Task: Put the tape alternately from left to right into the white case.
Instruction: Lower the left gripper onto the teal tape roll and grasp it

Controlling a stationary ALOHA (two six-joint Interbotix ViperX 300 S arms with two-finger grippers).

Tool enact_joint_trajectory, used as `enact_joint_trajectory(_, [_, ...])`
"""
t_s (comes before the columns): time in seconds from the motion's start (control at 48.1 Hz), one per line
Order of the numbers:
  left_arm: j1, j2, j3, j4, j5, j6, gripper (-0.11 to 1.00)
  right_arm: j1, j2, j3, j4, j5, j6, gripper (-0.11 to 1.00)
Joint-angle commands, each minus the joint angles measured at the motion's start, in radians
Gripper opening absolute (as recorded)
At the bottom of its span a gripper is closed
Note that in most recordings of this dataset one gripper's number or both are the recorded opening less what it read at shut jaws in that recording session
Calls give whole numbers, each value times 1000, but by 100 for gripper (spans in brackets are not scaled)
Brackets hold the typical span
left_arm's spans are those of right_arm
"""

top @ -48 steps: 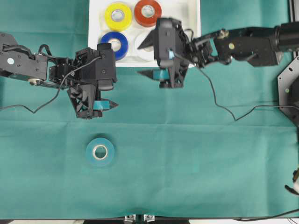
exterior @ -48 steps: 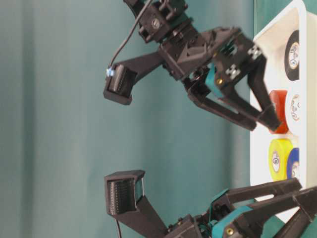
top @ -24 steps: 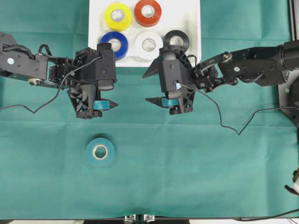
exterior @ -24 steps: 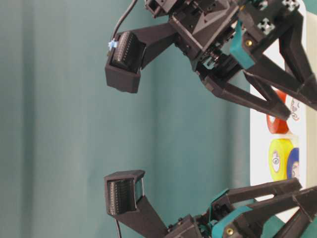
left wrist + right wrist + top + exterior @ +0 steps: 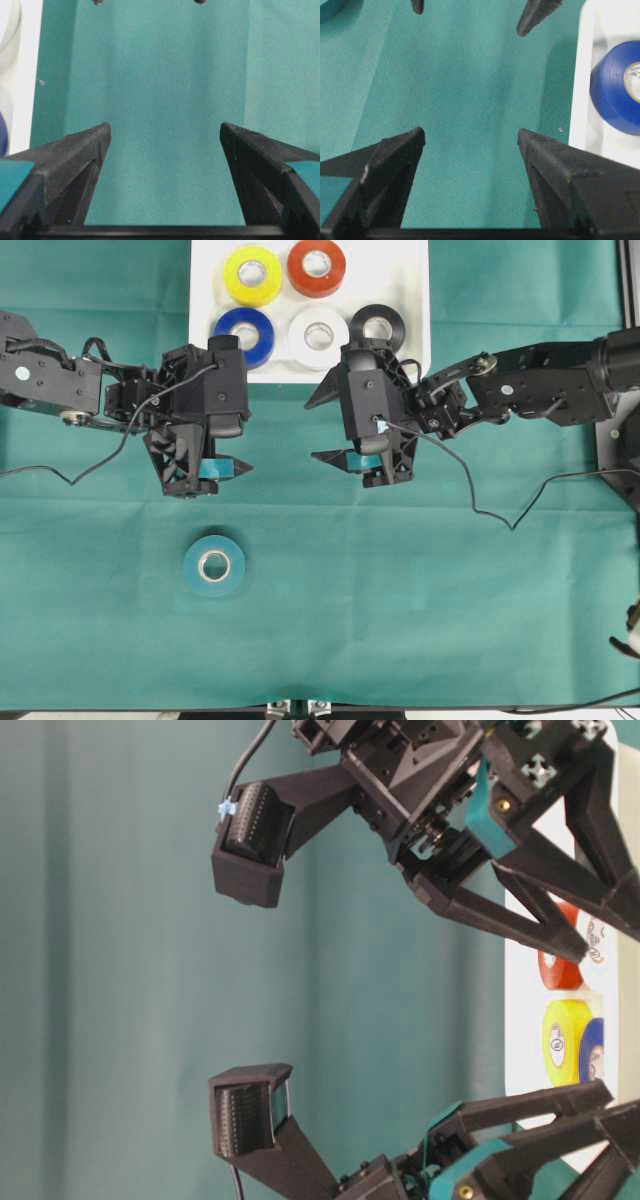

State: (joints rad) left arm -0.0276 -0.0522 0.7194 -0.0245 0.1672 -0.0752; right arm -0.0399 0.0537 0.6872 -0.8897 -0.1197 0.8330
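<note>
Overhead: five tape rolls (image 5: 318, 268) in the white case (image 5: 410, 285), one teal roll (image 5: 213, 565) outside; both tools gape empty.

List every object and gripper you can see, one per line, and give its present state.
yellow roll: lying flat in the case
red-orange roll: flat in the case
blue roll: flat in the case
white roll: flat in the case
black roll: in the case
teal roll: flat on the cloth, outside
white case: holding five rolls
left gripper: open, empty
right gripper: open, empty
</note>
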Motion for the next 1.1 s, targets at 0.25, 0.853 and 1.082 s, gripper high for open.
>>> enact_joint_trajectory(0.25, [-83, -25, -8, -2, 0, -118, 81, 3, -31, -9, 3, -3, 3, 81])
enact_joint_trajectory(0.853, [-290, 9, 0, -2, 2, -288, 81, 3, -31, -11, 3, -3, 3, 81])
enact_joint_trajectory(1.082, [-302, 66, 0, -2, 2, -290, 81, 8, -31, -14, 3, -6, 3, 81])
